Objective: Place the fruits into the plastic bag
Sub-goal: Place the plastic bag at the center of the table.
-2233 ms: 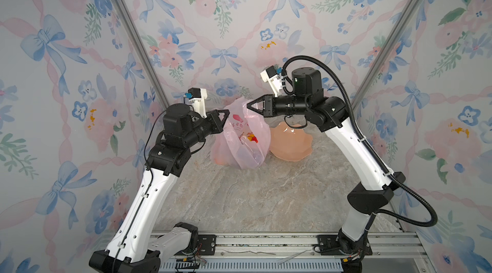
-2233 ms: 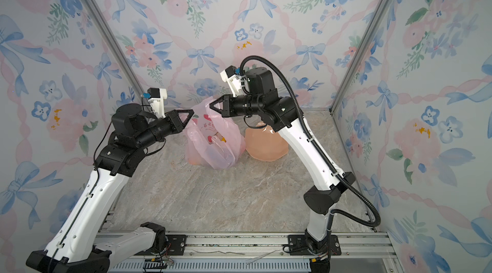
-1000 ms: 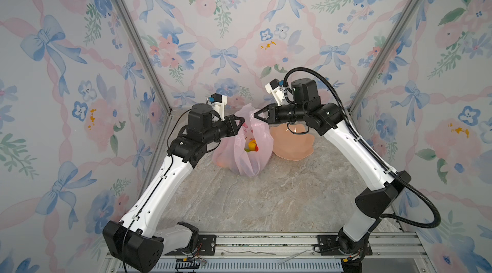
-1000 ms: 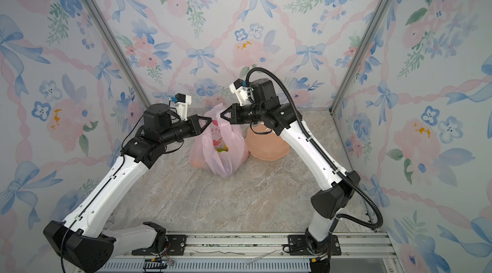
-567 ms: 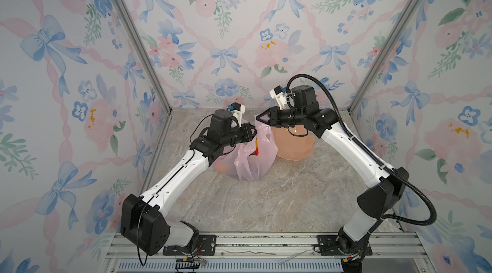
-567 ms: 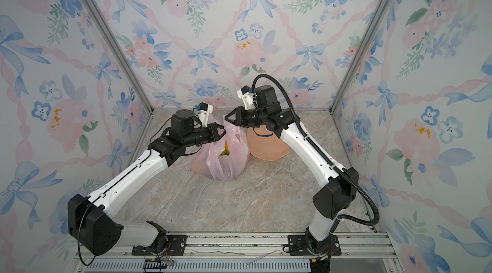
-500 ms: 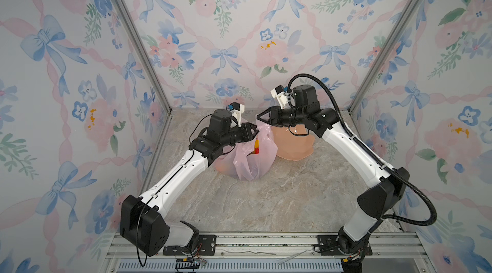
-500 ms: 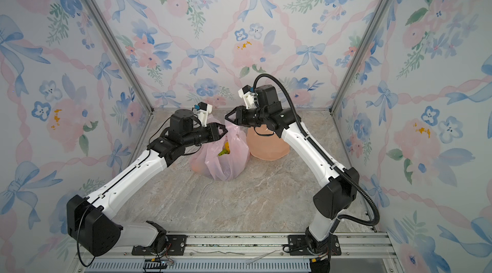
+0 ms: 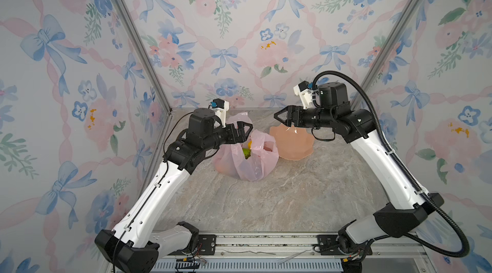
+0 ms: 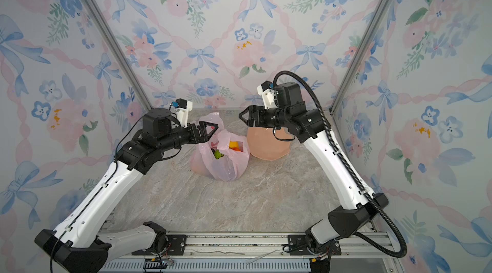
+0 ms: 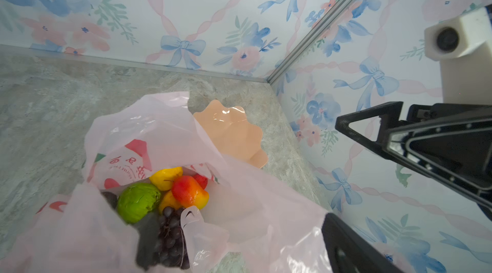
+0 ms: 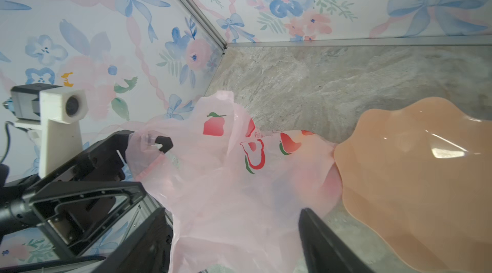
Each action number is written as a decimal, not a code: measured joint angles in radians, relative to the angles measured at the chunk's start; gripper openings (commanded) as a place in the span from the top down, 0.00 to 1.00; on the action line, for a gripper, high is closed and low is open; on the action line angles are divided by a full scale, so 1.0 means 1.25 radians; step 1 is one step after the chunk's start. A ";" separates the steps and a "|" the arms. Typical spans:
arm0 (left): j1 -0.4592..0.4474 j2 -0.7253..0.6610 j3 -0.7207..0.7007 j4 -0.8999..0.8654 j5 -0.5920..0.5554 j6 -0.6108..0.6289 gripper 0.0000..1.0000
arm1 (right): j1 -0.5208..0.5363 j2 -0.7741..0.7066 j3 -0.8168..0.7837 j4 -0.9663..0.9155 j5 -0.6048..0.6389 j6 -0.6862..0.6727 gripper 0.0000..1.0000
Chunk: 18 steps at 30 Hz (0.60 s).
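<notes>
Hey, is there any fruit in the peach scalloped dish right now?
No, the right wrist view shows the peach scalloped dish bare inside, while the left wrist view shows the fruits in the plastic bag.

The plastic bag (image 11: 159, 125) is pink with red-and-white prints; fruits (image 11: 186, 191) yellow, green, red-orange; grapes (image 11: 170, 231) seemingly purple.

The table (image 9: 292, 199) was a grey-beige slab veined like marble, closed in at 9, 12 and 3 o'clock by flowered panels (image 9: 239, 32). Two things lay directly on it, both toward the 12 o'clock end. The plastic bag (image 9: 250, 167), thin, pink and crumpled, slumped just to the 11 o'clock side of centre with its mouth gaping upward. The peach scalloped dish (image 9: 295, 146) sat flat at the bag's 2 o'clock, its wavy rim touching the bag's side.
</notes>
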 measured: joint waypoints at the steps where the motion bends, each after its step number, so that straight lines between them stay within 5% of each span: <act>1: 0.002 -0.001 0.010 -0.026 -0.012 0.011 0.02 | -0.005 -0.004 0.000 -0.015 0.011 -0.006 0.19; 12: 0.036 -0.011 0.079 -0.284 -0.074 0.116 0.02 | -0.130 -0.095 -0.036 -0.098 0.089 -0.038 0.12; 18: 0.082 -0.045 0.080 -0.336 0.034 0.138 0.02 | -0.186 -0.118 -0.070 -0.117 0.121 -0.045 0.05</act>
